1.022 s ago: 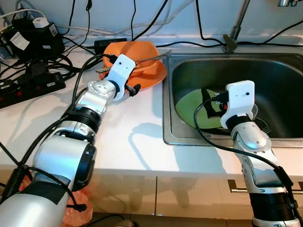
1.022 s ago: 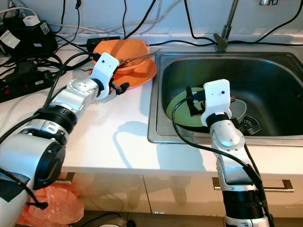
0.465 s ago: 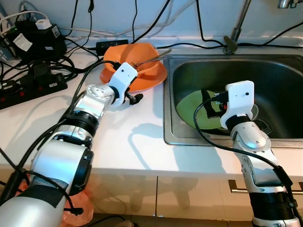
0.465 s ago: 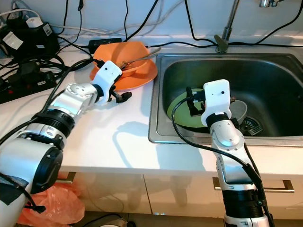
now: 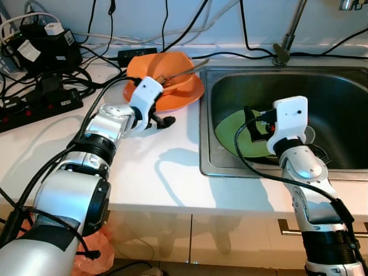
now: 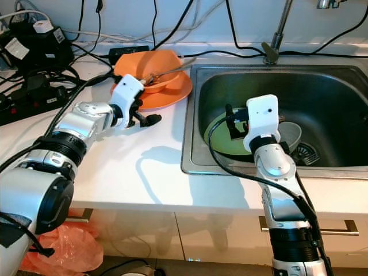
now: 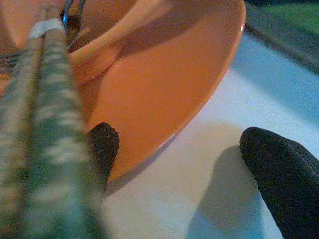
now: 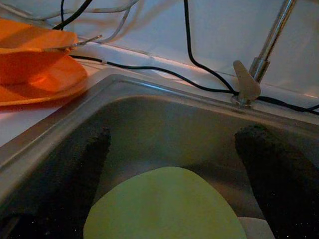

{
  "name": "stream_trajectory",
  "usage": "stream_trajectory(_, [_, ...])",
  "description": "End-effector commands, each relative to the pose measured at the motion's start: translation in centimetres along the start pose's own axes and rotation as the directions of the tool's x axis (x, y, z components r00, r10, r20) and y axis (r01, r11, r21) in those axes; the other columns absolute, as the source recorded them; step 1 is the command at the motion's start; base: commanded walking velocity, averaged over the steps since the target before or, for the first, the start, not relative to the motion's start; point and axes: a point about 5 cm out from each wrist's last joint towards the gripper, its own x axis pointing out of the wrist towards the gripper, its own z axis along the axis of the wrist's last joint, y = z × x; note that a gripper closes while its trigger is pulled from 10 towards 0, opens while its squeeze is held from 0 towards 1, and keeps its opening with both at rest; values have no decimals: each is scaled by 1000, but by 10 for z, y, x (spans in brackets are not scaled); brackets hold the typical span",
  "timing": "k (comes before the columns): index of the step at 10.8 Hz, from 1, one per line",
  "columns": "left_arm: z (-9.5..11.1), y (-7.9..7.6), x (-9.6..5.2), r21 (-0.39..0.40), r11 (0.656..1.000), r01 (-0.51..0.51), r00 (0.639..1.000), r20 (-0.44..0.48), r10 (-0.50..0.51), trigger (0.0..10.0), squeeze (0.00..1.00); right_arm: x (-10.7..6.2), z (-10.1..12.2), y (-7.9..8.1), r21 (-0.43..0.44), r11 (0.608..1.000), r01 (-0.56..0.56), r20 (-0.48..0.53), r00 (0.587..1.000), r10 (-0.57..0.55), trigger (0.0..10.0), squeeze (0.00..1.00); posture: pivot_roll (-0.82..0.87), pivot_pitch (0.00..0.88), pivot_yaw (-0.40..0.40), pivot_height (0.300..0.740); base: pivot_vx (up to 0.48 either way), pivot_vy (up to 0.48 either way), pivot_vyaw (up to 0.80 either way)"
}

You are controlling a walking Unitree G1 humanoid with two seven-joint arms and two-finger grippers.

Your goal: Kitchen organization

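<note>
Where the white countertop (image 5: 167,167) meets the stainless sink (image 5: 345,86), two stations are noted. An orange plate (image 5: 184,95) is seen at the far side of the counter, just left of the sink, with an orange bowl (image 5: 167,69) stacked on it and metal cutlery (image 5: 187,70) resting across the bowl. The left gripper (image 5: 161,118) is positioned at the near edge of the orange plate, its fingers spread apart: one fingertip (image 7: 102,144) is at the plate's rim, the other (image 7: 281,179) is over bare counter, and nothing is clasped between them. A pair of greenish chopsticks (image 7: 40,124) is seen close to the left wrist camera (blurred; whether it lies in the bowl cannot be told).

The right gripper (image 5: 253,123) is held inside the sink above a green plate (image 5: 230,135), fingers (image 8: 75,164) spread wide and empty. A grey dish (image 6: 290,135) lies beside the green plate, near the drain (image 6: 305,152). A faucet (image 5: 284,43) stands at the far rim. Black cables and a power strip (image 5: 34,106) are noted at the far left.
</note>
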Motion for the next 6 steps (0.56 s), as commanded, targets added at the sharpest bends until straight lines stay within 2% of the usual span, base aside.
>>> stream_trajectory(1, [-31, -9, 4, -106, 993, 48, 992, -107, -60, 10000, 0, 1, 3, -1, -2, 1000, 12, 13, 1000, -12, 10000, 0, 40, 35, 57, 740, 0, 0, 0])
stream_trajectory(3, [-17, 1, -1, -259, 966, 5, 1000, 25, 2, 10000, 0, 1, 2, -2, -3, 1000, 11, 10, 1000, -11, 10000, 0, 39, 38, 55, 740, 0, 0, 0])
stream_trajectory(5, [-17, 9, -5, -368, 929, -27, 998, 42, 46, 10000, 0, 2, 2, -1, -1, 1000, 6, 10, 1000, -6, 10000, 0, 41, 38, 53, 740, 0, 0, 0])
stream_trajectory(6, [-20, 10, -6, -447, 894, -25, 998, 38, 47, 10000, 0, 2, 3, 0, 0, 1000, 5, 10, 1000, -5, 10000, 0, 39, 38, 54, 740, 0, 0, 0])
